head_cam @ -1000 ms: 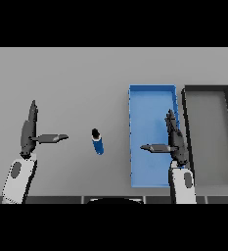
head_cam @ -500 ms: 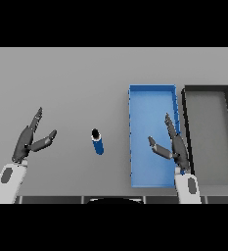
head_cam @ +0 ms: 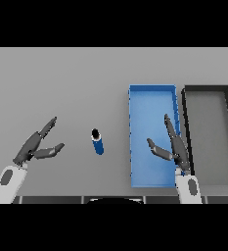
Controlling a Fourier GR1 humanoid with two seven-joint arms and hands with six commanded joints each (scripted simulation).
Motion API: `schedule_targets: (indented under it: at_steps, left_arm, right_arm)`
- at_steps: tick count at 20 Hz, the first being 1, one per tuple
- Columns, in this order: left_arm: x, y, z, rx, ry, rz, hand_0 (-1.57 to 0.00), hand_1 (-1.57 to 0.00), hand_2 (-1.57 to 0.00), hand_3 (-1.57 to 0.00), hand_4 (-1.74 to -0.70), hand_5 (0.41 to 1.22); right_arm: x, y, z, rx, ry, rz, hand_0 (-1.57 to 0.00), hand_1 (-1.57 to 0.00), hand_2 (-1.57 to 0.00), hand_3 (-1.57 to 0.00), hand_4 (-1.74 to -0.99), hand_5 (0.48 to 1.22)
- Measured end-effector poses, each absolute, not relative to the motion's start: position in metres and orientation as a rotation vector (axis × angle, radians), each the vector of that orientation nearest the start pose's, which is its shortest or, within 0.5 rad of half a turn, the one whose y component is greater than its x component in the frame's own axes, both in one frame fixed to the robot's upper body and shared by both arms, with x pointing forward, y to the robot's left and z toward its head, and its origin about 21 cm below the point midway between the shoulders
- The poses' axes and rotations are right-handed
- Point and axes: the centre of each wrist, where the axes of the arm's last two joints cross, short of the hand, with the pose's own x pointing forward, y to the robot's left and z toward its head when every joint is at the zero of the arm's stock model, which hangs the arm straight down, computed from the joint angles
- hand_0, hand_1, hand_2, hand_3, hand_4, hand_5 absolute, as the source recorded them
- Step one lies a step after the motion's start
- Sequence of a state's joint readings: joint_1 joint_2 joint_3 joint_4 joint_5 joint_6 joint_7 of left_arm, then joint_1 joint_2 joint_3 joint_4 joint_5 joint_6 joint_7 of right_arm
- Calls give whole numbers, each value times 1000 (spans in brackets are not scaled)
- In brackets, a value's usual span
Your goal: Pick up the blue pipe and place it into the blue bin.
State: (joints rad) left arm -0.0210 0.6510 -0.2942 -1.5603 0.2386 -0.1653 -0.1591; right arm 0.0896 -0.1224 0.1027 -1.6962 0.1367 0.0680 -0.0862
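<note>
Blue cylindrical pipe [head_cam: 98, 142] is seen ungrasped on the grey bench [head_cam: 61, 83], right of the open-fingered left hand [head_cam: 36, 146], apparently spread for grasping, while the open right hand [head_cam: 172, 146] is held over the blue rectangular bin [head_cam: 152, 94].

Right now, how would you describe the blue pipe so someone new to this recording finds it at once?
Start at the grey table and find the blue bin on its right side, next to a dark bin. Left of the blue bin, between the left hand and the right hand, lies the blue pipe. It is the only small loose item: a short blue cylinder with a dark end.
</note>
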Motion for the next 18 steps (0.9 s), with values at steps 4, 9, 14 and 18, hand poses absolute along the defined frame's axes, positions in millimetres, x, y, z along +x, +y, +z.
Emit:
schedule_targets:
  at_steps: [4,9,14,18]
  left_arm:
    - [236,293,34,-165,-1438,-745,1,1,1,1,-1076,488]
    - [231,257,26,-245,-1420,-830,1,1,1,1,-1101,447]
    - [237,227,9,-303,-1405,-849,1,1,1,1,-1118,446]
    - [249,203,2,-350,-1392,-845,1,1,1,1,-1118,450]
  right_arm:
    - [229,-238,12,-72,-1675,322,1,1,1,1,-1239,606]
    - [227,-238,11,-63,-1679,318,1,1,1,1,-1262,617]
    - [227,-238,12,-65,-1666,303,1,1,1,1,-1271,616]
    - [222,-239,13,-72,-1675,297,1,1,1,1,-1273,607]
